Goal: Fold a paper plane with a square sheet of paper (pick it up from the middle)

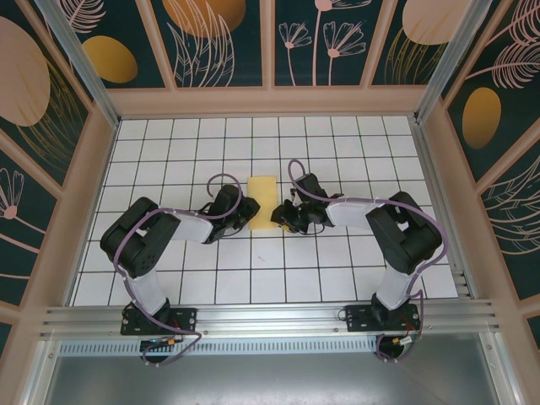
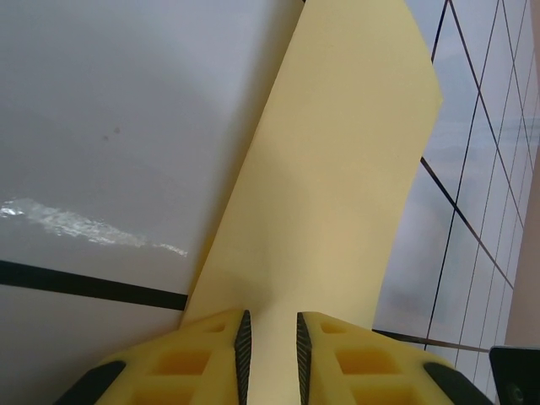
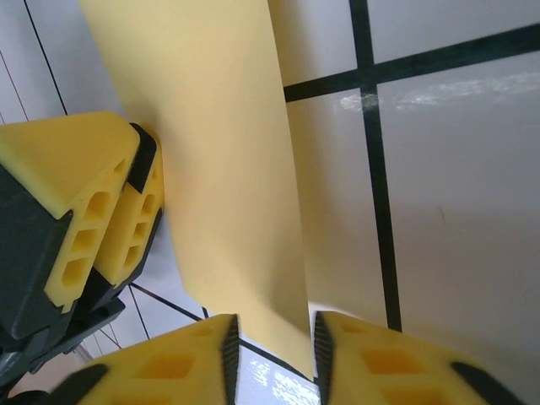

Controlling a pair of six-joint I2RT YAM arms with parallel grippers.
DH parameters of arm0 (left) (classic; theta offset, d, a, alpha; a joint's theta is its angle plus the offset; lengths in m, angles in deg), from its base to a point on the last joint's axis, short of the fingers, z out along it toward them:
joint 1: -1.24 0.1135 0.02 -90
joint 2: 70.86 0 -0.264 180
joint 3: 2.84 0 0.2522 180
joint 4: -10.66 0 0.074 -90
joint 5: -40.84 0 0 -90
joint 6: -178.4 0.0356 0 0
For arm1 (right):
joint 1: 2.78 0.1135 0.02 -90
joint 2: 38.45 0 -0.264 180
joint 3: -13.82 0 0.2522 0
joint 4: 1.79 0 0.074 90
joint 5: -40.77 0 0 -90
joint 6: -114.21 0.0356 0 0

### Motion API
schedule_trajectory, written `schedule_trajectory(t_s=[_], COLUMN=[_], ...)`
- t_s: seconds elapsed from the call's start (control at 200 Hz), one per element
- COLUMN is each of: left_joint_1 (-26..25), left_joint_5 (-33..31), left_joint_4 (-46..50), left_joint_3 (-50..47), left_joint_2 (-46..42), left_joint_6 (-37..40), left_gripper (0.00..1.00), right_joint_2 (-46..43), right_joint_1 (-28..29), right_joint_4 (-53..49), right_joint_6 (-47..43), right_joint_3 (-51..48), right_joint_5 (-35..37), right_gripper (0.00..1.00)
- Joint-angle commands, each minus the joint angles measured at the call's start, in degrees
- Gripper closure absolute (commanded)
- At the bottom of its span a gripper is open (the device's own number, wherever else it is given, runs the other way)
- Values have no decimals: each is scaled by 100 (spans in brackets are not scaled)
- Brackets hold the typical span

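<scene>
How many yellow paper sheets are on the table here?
1. The paper lies near the middle of the table. Any sheet beneath it would be hidden.

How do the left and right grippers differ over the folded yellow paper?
The left gripper has its jaws narrowly apart; the right gripper has them wider. The folded yellow paper sheet spreads past both of the left gripper's fingers, but its edge ends inside the right gripper's gap. Both have yellow fingers with black pads.

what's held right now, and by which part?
Nothing. The paper spreads past both fingers of the left tool, its near-right corner between those of the right tool. Neither clamps it yet.
</scene>
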Motion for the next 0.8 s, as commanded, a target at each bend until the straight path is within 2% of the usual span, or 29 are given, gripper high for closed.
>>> schedule_trajectory(t_s=[0.0, 0.125, 0.19, 0.28, 0.39, 0.66, 0.796], left_joint_1=[-53, -44, -34, 2, 98, 248, 258], left_joint_5=[55, 46, 52, 1, 42, 390, 371], left_joint_4=[409, 495, 477, 583, 797, 1021, 1176], left_joint_3=[-97, 35, 171, 477, 874, 1376, 1500], left_joint_2=[-116, -283, -376, -404, -150, 555, 742], left_joint_6=[3, 167, 447, 876, 1253, 1544, 1630], left_gripper=[75, 72, 69, 65, 64, 66, 67], right_joint_2=[34, -24, -44, -70, -152, -485, -480], right_joint_1=[12, -45, -65, -75, -89, -157, -163], right_joint_4=[-165, -166, -255, -463, -660, -789, -766], right_joint_6=[109, 108, 5, -231, -415, -495, -455], right_joint_3=[151, 116, 120, 141, 51, -233, -234], right_joint_5=[-15, -6, 2, -70, -133, -131, -146], right_gripper=[79, 96, 99, 100, 100, 100, 99])
